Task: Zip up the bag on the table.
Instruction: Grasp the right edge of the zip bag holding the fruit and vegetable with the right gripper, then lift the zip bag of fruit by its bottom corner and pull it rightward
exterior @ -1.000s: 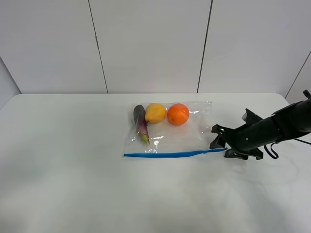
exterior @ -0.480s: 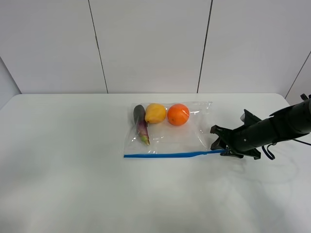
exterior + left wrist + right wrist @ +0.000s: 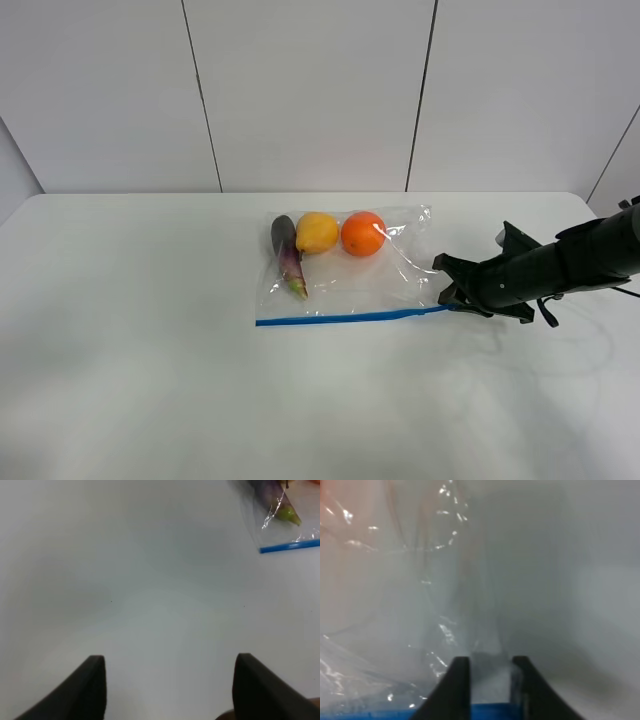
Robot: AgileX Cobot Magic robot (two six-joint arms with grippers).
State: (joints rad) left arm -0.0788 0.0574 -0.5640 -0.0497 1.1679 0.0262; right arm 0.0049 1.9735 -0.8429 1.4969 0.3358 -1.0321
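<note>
Exterior high: right hand [image 3: 447, 298] closing on zip bag's [image 3: 350, 285] blue zip strip [image 3: 340, 318] end. Left hand [image 3: 170, 670] splayed wide above counter [image 3: 125, 580].

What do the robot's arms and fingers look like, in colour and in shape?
The right arm is black and tubular, with a thin dark cable looping under it. The right gripper is black too. The right fingers and left fingers are dark, tapering blades. No markings show.

Orange [image 3: 363, 233] beside yellow fruit [image 3: 317, 232], eggplant [image 3: 287, 255] next along; white panelled wall [image 3: 300, 90] behind.
</note>
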